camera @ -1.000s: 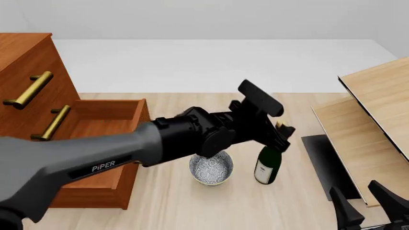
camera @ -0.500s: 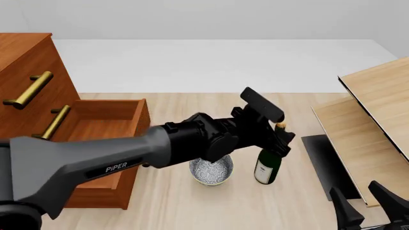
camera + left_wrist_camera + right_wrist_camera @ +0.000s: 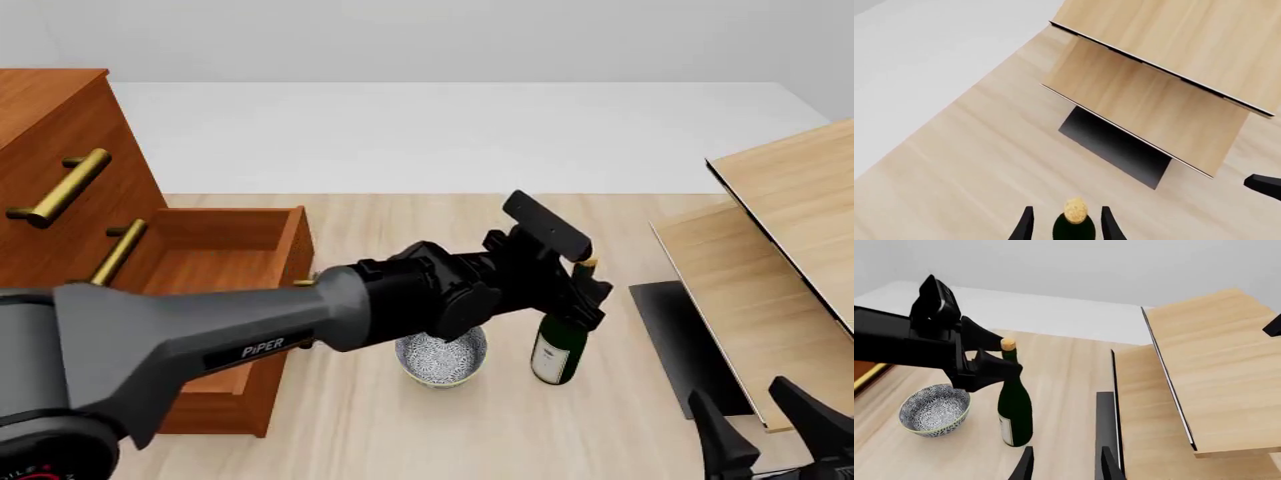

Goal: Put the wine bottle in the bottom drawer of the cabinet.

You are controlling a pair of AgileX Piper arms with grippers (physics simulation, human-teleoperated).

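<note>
Left claw (image 3: 583,287) straddles the wine bottle (image 3: 559,346) neck, fingers apart.
Bottle stands upright mid-worktop (image 3: 400,420), just beside the speckled bowl (image 3: 441,354); bottom drawer (image 3: 220,300) is pulled open at the left edge; right claw (image 3: 774,425) open near the front right corner.

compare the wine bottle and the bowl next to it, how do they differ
The wine bottle is tall and slim; the bowl is low and wide. The bottle is dark green glass with a white label and cork top; the bowl is grey-speckled with an open mouth. The left gripper has its fingers either side of the bottle's neck; nothing touches the bowl. Both stand upright on the table, side by side.
</note>
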